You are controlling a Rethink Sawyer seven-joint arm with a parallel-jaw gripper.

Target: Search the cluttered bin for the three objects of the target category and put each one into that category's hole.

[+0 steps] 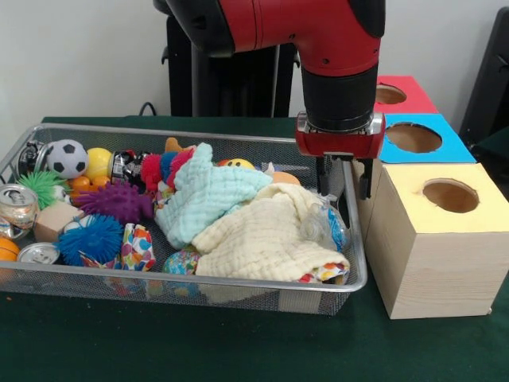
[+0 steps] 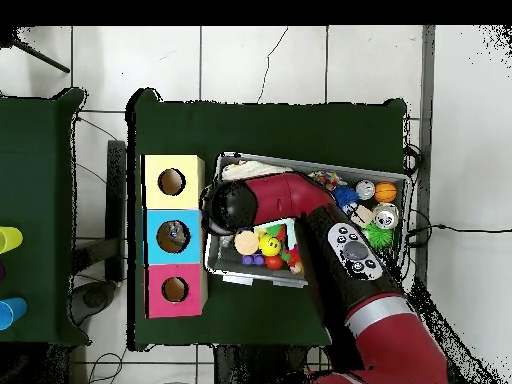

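A wire bin (image 1: 350, 239) is set on a green table (image 1: 238, 342), crowded with small goods. Listed from the left as seen in the front view:

- A can (image 1: 16, 208) at the left wall, a second can (image 1: 37, 254) near the front corner, an orange ball (image 1: 6, 249) between them at the edge.
- A soccer ball (image 1: 67, 157) and a green spiky ball (image 1: 40, 186) toward the back, a yellow ball (image 1: 99, 163) just beside them.
- A wood block (image 1: 56, 220), a purple spiky ball (image 1: 118, 201) and a blue spiky ball (image 1: 92, 239) — the three lying close together.
- A mint cloth (image 1: 205, 199) is draped over the middle; a cream cloth (image 1: 266, 239) is heaped at the right, covering whatever lies beneath.
- A smiley ball (image 1: 236, 164) is partly seen behind the mint cloth.

The gripper (image 1: 343, 187) hangs at the bin's right end, its fingers reaching down behind the cream cloth and the bin's wall; they are spread wide and holding nothing.

Right of the bin, three boxes stand in a row, each with a round hole on top: a yellow box (image 1: 433, 247) nearest, a blue box (image 1: 449, 147) behind it, a red box (image 1: 413, 91) farthest. Which items belong to the target category cannot be told.
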